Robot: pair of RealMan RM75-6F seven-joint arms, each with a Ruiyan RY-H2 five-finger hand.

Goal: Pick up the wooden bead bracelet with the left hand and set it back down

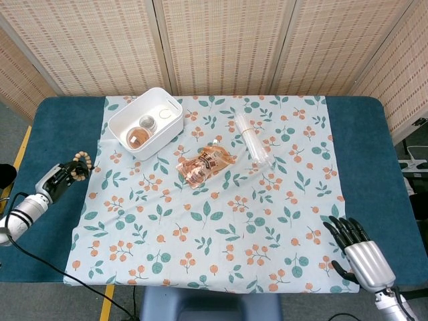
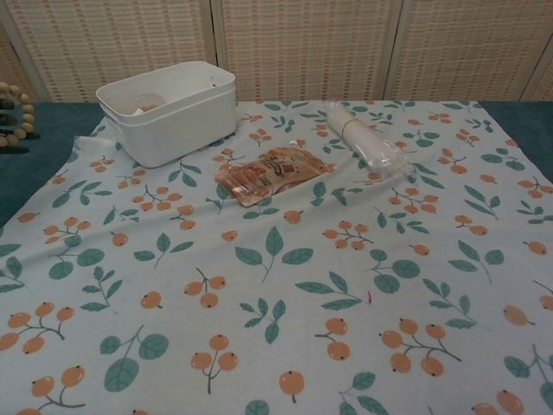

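The wooden bead bracelet (image 1: pixel 82 162) hangs from the fingertips of my left hand (image 1: pixel 57 179), over the blue table surface just left of the floral cloth. In the chest view the bracelet (image 2: pixel 22 116) shows at the far left edge, lifted above the table, with dark fingers partly cut off by the frame. My right hand (image 1: pixel 358 251) rests at the table's front right corner with its fingers spread and nothing in them.
A white bin (image 1: pixel 175 107) holding small round items stands at the cloth's back left. An orange snack packet (image 1: pixel 204 165) and a clear plastic roll (image 1: pixel 253 140) lie mid-cloth. The floral cloth (image 1: pixel 221 227) covers most of the table.
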